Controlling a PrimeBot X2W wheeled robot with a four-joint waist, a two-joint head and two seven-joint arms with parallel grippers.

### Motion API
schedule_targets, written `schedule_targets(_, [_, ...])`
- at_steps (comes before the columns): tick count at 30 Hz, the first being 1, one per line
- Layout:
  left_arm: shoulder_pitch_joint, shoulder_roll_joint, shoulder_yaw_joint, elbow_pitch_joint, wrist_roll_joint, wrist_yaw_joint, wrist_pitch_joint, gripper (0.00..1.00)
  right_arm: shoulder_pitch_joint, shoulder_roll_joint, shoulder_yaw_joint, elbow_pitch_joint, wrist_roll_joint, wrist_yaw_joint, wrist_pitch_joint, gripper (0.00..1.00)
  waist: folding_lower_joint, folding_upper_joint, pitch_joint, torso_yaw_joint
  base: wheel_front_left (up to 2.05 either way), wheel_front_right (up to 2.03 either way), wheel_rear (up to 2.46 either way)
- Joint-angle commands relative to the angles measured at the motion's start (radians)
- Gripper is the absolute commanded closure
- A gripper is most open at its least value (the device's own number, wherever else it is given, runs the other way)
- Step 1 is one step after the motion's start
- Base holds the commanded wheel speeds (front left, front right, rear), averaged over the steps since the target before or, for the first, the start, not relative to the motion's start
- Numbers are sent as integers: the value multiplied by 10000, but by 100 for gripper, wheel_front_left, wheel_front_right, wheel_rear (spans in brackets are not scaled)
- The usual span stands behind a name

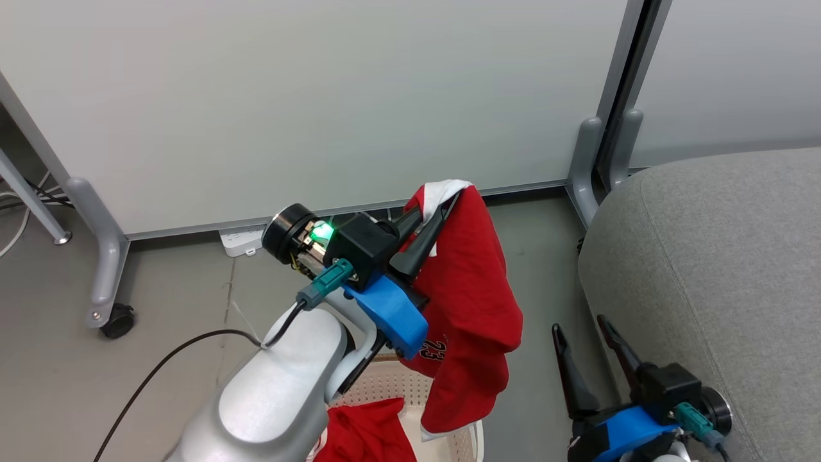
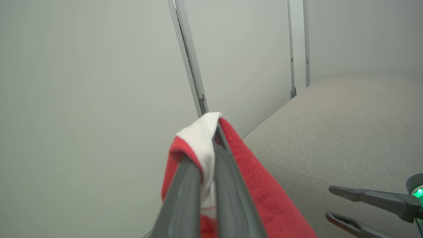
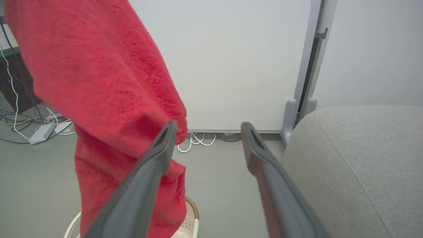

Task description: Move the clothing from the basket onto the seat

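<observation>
My left gripper is shut on a red garment with a white edge, held up above the basket; a "23" shows on the hanging cloth. In the left wrist view the fingers pinch the white trim of that garment. Another red piece lies in the basket. My right gripper stands open and empty at the lower right, beside the grey seat. The right wrist view shows its spread fingers, the hanging garment, the basket rim and the seat.
A white partition wall on grey wheeled legs stands behind. A power strip and cables lie on the grey floor by the wall; more cables lie at the left in the right wrist view.
</observation>
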Motion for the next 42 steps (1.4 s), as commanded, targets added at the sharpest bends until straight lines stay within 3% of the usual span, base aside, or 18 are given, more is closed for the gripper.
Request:
schedule_targets(1, [163, 29, -17, -51, -46, 70, 3, 100, -105, -21, 178, -82, -91, -7, -53, 0, 0, 0, 15, 5, 0, 0, 0])
schedule_targets(18, [-181, -104, -270, -7, -123, 40, -103, 100, -1841, -120, 2677, 394, -157, -7, -53, 0, 0, 0, 381, 305, 0, 0, 0])
schedule_targets(42, [-498, -61, -338, 430, -240, 172, -375, 100, -2378, -27, 3160, -358, 140, -7, -53, 0, 0, 0, 565, 408, 0, 0, 0])
